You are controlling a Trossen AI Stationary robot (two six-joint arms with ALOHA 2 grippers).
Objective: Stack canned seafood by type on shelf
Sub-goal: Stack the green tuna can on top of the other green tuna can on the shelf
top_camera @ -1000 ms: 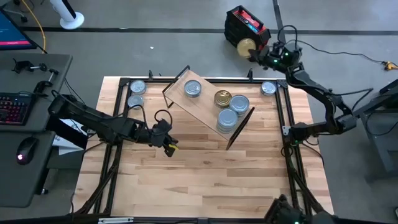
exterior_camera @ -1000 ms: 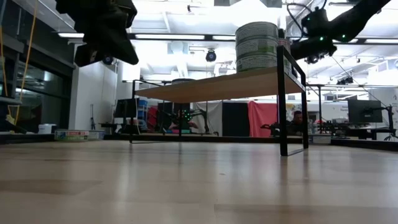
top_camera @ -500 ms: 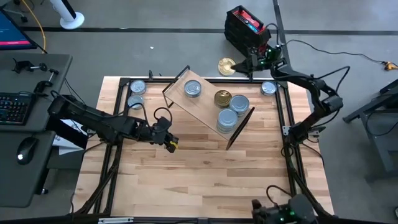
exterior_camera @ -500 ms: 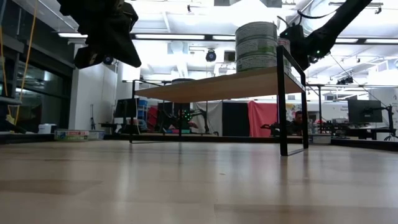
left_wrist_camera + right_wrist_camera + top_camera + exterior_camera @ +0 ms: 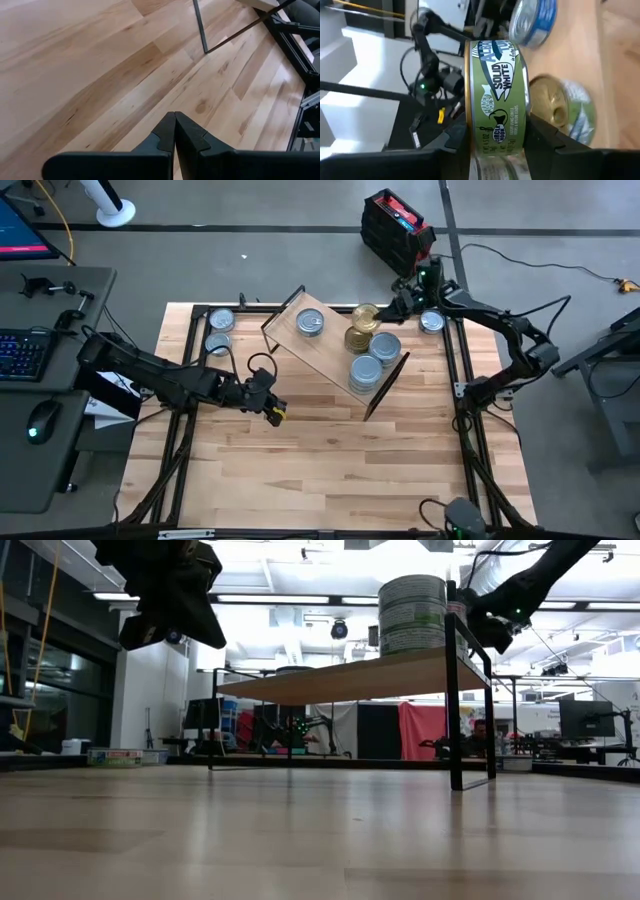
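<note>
High view: the right pincer [image 5: 385, 312] has swung in from beyond the desk's far edge, where it was a second ago, and now holds a gold-topped tin [image 5: 364, 313] over the shelf [image 5: 330, 358], just above the gold-topped tin already standing there [image 5: 358, 337]. Right wrist view: the fingers clamp the green-labelled carried tin [image 5: 496, 117] by its sides, with the resting gold tin [image 5: 562, 111] close beyond it. The blue-topped stack [image 5: 366, 370] stands beside them and a single blue-topped tin [image 5: 311, 324] sits toward the shelf's other end; three further tins remain on the desk [image 5: 330, 450]. The shift suggests that gold is about to be set on gold; release has not yet occurred. The left pincer [image 5: 270, 409] waits above bare desk, its fingers [image 5: 165, 132] pressed together and empty.
</note>
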